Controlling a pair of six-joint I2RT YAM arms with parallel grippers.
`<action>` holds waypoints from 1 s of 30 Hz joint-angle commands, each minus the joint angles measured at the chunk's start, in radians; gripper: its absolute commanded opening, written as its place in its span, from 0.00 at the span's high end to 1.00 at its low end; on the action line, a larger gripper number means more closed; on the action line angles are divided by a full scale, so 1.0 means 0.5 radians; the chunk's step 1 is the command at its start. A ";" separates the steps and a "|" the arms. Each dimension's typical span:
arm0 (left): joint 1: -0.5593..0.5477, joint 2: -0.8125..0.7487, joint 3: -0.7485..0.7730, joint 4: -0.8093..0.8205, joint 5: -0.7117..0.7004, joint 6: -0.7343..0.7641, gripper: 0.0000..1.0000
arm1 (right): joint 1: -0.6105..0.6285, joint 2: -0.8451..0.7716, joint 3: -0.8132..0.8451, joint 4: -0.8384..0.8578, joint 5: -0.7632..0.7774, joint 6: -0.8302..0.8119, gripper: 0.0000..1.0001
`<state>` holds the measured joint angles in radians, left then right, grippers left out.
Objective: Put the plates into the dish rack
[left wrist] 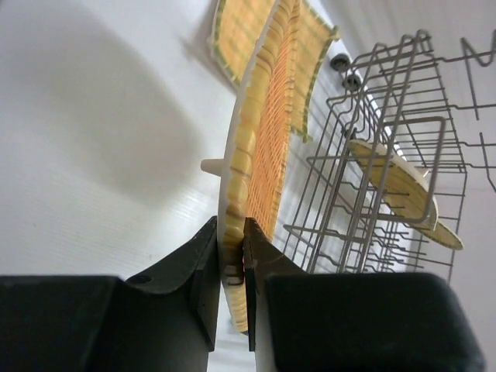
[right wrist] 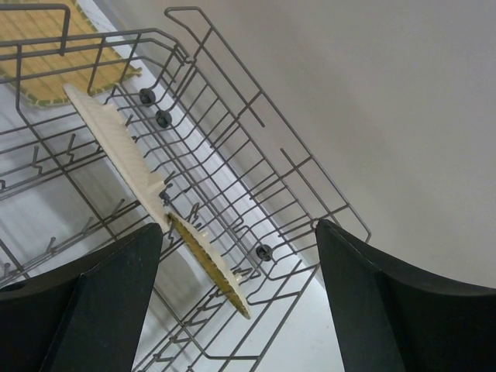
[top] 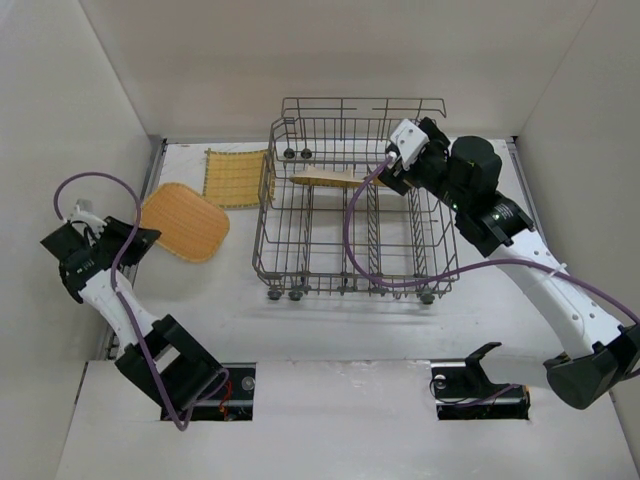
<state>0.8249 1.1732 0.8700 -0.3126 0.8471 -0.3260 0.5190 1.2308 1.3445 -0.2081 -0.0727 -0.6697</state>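
The left gripper (top: 145, 238) is out at the left side of the table (top: 330, 330), its fingers (left wrist: 203, 263) clamped on the rim of the orange plate (top: 185, 222). From the left wrist that plate (left wrist: 267, 132) shows edge-on, the rim pinched tight between the two black fingers. It is clear of the table. Just behind it, a square plate (top: 235, 177) with ribbed yellow stripes lies flat on the table, close against the rack's left side. The rack (top: 355, 262) sits in the middle of the table, taller rail at the back. The right gripper (top: 393, 168) hangs over its back right part with the fingers (right wrist: 101, 302) spread wide and nothing between them. Below it, two plates stand on edge among the wires near the back, leaning and end to end: a pale plate (right wrist: 116, 147) with ribs, and a yellow plate (right wrist: 209, 267) just beside it, the two touching or nearly so. From the left wrist the same pair shows through the rack (left wrist: 387, 116) as two tilted slivers.
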 commanded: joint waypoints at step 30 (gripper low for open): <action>-1.706 -0.012 1.631 -0.909 -1.061 1.385 0.97 | 0.031 -0.124 -0.069 0.168 -0.149 0.134 0.14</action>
<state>0.0513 1.1721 1.5986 -0.7517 0.4767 0.2321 0.5255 1.2087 1.3205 -0.1890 -0.1326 -0.6201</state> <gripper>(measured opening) 0.116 0.863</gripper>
